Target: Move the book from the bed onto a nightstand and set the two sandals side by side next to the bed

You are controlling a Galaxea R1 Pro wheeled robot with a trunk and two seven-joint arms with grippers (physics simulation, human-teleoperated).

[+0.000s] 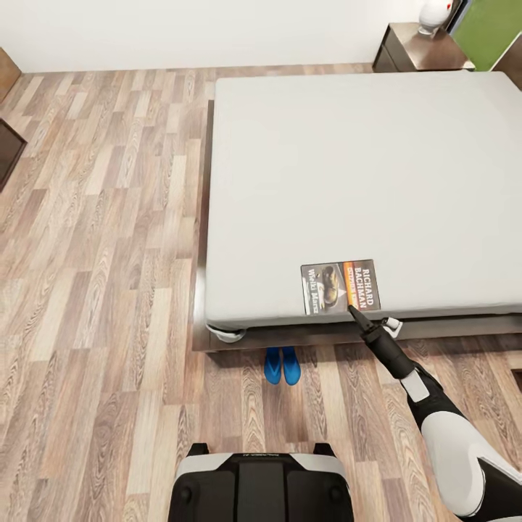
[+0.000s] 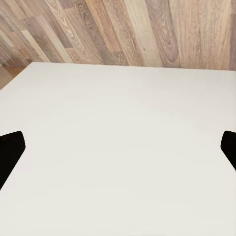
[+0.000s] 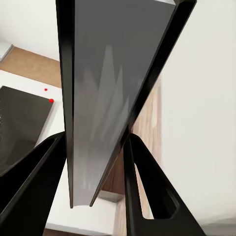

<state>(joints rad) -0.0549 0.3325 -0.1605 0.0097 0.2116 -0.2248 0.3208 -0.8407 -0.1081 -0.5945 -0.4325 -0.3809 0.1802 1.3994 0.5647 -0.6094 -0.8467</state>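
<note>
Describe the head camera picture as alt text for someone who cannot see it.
The robot's right gripper reaches to the near edge of a large grey bed, holding a paperback book there. Two blue sandals lie side by side on the wood floor, partly tucked under the bed's near edge; a dark nightstand stands at the far corner.

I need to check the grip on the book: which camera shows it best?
The right wrist view: the book is edge-on between the fingers, grey pages between dark covers. The head view shows the book held in the right pincer, above the bed's near edge. The left wrist view shows pale surface.
</note>
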